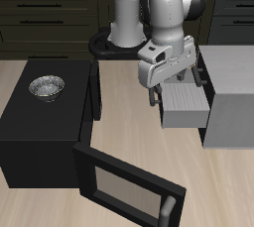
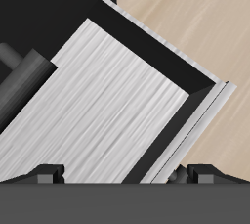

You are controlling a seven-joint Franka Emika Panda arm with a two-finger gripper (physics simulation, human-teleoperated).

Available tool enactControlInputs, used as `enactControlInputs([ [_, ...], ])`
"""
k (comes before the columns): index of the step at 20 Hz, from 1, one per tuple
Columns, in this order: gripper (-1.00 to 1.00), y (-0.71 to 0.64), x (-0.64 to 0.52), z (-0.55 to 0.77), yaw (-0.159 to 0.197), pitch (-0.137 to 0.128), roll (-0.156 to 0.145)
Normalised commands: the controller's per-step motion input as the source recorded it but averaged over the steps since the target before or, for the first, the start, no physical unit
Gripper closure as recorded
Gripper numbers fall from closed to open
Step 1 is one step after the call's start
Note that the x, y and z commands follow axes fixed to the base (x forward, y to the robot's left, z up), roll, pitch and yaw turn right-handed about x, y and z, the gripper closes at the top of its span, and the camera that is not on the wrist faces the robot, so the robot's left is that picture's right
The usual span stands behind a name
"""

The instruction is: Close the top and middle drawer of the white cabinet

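The white cabinet (image 1: 233,97) stands at one side of the table. One of its drawers (image 1: 184,104) is pulled out toward the middle of the table; I cannot tell which level it is. My gripper (image 1: 177,84) hangs just above the open drawer with its fingers spread, holding nothing. In the wrist view the drawer's pale grey inside (image 2: 107,101) fills the frame, with its dark rim and front panel (image 2: 207,103) next to the wooden tabletop (image 2: 195,18). My gripper (image 2: 125,174) is open, and both fingertips (image 2: 49,173) show at the frame's edge.
A black microwave (image 1: 40,127) stands across from the cabinet with its door (image 1: 124,186) swung open near the table's front edge. A metal bowl (image 1: 47,87) sits on top of it. A dark bar (image 2: 21,76) shows beside the drawer in the wrist view.
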Motion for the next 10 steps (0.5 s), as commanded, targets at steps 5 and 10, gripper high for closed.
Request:
enactControlInputs([
  [5, -1.0, -0.38, -0.05, 0.25, -0.017, -0.033, -0.051],
  [10, -1.0, -0.44, -0.01, 0.04, -0.028, 0.025, -0.059],
])
